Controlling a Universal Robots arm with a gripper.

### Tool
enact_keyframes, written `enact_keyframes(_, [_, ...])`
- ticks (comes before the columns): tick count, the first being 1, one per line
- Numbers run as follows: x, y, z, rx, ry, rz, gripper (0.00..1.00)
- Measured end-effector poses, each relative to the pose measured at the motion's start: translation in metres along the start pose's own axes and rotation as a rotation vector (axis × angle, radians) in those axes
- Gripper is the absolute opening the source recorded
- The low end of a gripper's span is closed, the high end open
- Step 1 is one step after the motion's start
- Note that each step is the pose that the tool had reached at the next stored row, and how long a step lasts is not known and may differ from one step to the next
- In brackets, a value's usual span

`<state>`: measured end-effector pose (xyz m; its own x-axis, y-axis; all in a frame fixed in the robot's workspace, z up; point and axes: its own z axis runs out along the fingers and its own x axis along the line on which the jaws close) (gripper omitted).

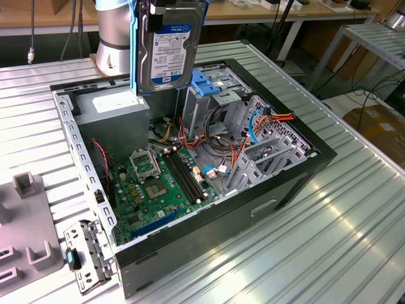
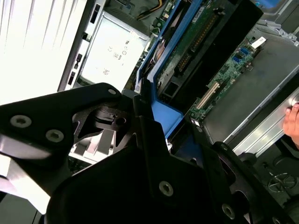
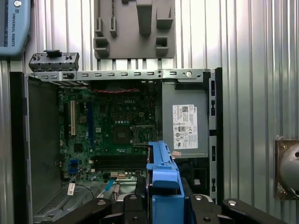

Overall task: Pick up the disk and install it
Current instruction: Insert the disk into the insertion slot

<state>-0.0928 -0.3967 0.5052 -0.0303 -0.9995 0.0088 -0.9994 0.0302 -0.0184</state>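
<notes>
– Disk (image 1: pixel 168 47) position?
– Off the worktop (image 1: pixel 342 228), between 11 and 12 o'clock in your exterior view, hanging on edge above the open case (image 1: pixel 209 237), near the power supply (image 1: pixel 114 117).
– Your fingers (image 2: pixel 150 140)?
– Clamped on its blue rail. I'd judge you hold it high to clear walls and cables; the drive cage (image 1: pixel 221 104) sits near its 4 o'clock.

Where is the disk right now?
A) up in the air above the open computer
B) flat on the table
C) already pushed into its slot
A: the end effector holds the disk on edge, high over the open computer.
</notes>
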Motion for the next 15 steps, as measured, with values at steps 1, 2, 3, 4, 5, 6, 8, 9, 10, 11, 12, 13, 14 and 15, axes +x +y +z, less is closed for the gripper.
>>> enact_keyframes(1, [0.0002, -0.0001, 0.0, -0.0001, 0.0, 0.0, 0.37])
enact_keyframes(2, [0.0002, -0.0002, 0.0, -0.0001, 0.0, 0.0, 0.37])
enact_keyframes(3, [0.0004, -0.0002, 0.0, 0.0, 0.0, 0.0, 0.37])
enact_keyframes(4, [0.0007, -0.0002, 0.0001, 0.0, 0.0, 0.0, 0.37])
enact_keyframes(5, [0.0008, -0.0002, 0.0001, 0.0, 0.0, 0.0, 0.37])
enact_keyframes(6, [0.0009, -0.0002, 0.0001, 0.0, 0.0, 0.0, 0.37])
enact_keyframes(8, [0.0013, -0.0003, 0.0001, 0.0, 0.0, 0.0, 0.37])
enact_keyframes(9, [0.0015, -0.0003, 0.0001, 0.0, 0.0, 0.0, 0.37])
enact_keyframes(10, [0.0018, -0.0003, 0.0001, 0.0, -0.0001, 0.0, 0.37])
enact_keyframes(11, [0.0019, -0.0003, 0.0001, 0.0, 0.0, 0.0, 0.37])
enact_keyframes(12, [0.0021, -0.0003, 0.0001, 0.0, 0.0, 0.0, 0.37])
enact_keyframes(13, [0.0023, -0.0003, 0.0001, 0.0, 0.0, 0.0, 0.37])
enact_keyframes(14, [0.0027, -0.0003, 0.0001, 0.0, -0.0001, 0.0, 0.37])
enact_keyframes(15, [0.0028, -0.0003, 0.0001, 0.0, 0.0, 0.0, 0.37])
